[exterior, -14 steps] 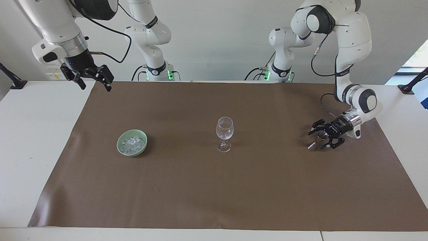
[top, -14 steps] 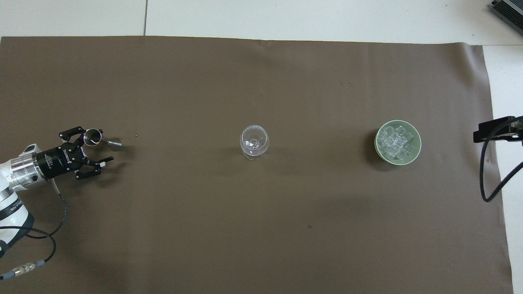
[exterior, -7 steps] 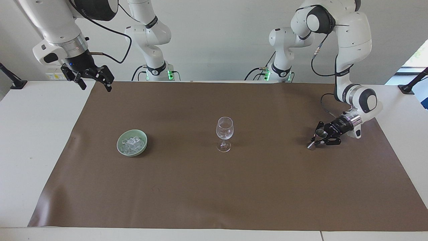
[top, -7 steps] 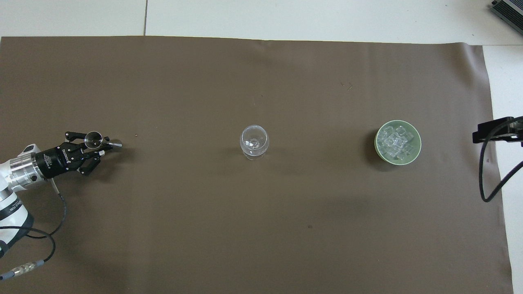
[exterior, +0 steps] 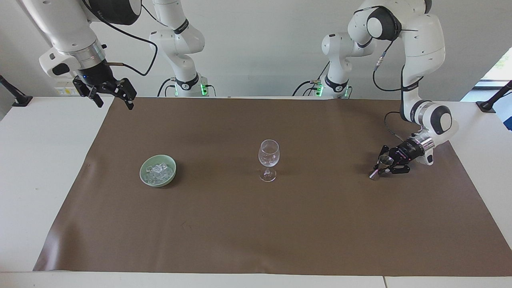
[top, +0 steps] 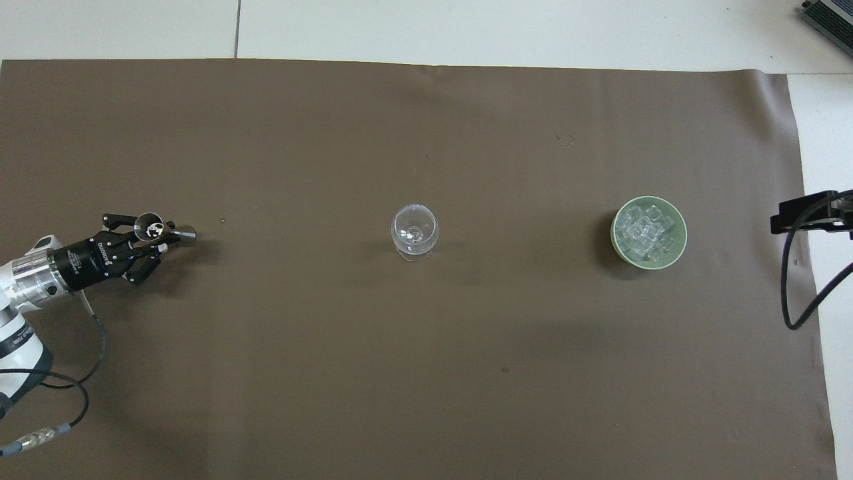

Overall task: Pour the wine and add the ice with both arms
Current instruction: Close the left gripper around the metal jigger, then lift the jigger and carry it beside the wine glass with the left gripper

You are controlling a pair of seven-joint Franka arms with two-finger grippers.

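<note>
Overhead view gives the only writing, white letters on the black body of the left hand (top: 156, 240), too small to read. A brown mat (top: 426, 373) covers most of the white bench (exterior: 44, 160), and a plain pale wall rises where the two arm bases stand with green lights lit.

The ice (top: 643, 231) is a heap of small clear cubes in a pale green bowl (top: 616, 247) toward the right arm's end of the bench. A clear, stemmed wine glass (exterior: 268, 159) stands upright mid-mat, well apart from the bowl.

The left hand sits low over the mat toward the left arm's end, its fingers closed on a small double-ended metal jigger. Its lower end is touching or just off the mat, and the jigger stands upright. In the overhead view its open mouth (top: 148, 226) shows something pale inside.

The right hand (exterior: 111, 96) hangs high over the mat's edge at the right arm's end, fingers spread wide and holding nothing; that arm waits.
</note>
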